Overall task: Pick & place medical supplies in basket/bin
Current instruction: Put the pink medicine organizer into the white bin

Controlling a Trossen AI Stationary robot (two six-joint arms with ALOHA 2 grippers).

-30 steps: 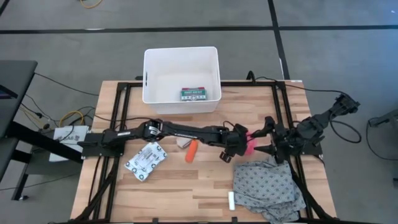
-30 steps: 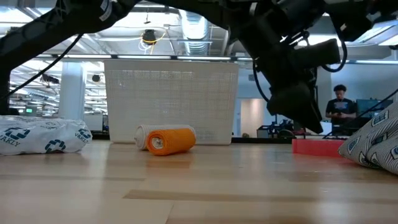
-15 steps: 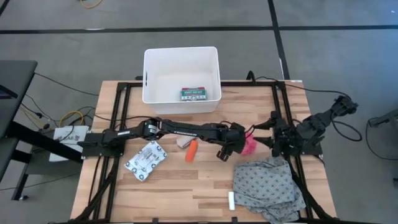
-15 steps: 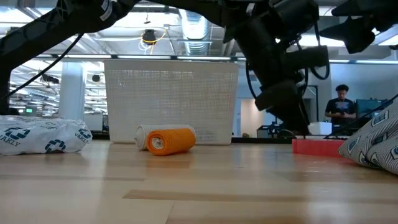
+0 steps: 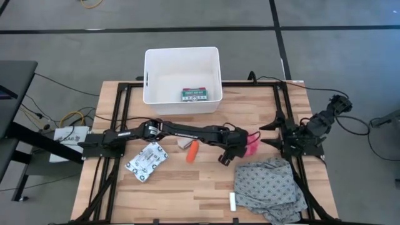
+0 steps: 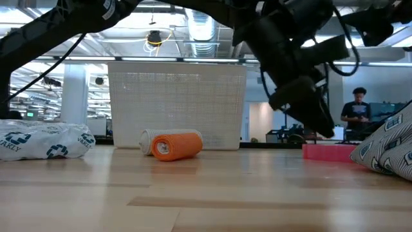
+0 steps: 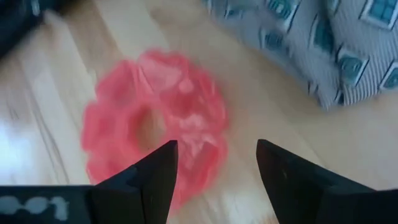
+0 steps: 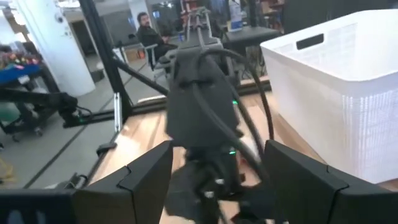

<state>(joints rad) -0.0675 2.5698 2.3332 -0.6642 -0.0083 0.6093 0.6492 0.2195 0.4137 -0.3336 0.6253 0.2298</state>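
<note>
We worked in an open-plan lab: exposed ceiling ducts (image 6: pixel 193 29), white columns (image 6: pixel 75 96), a grey taped floor (image 5: pixel 325 44), and a person (image 6: pixel 358 109) standing behind.

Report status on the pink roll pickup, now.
Left gripper open, poised over pink roll, not gripping. Right gripper open, waiting at table's right side. Grey cloth lies close by the roll, apart from it.
</note>
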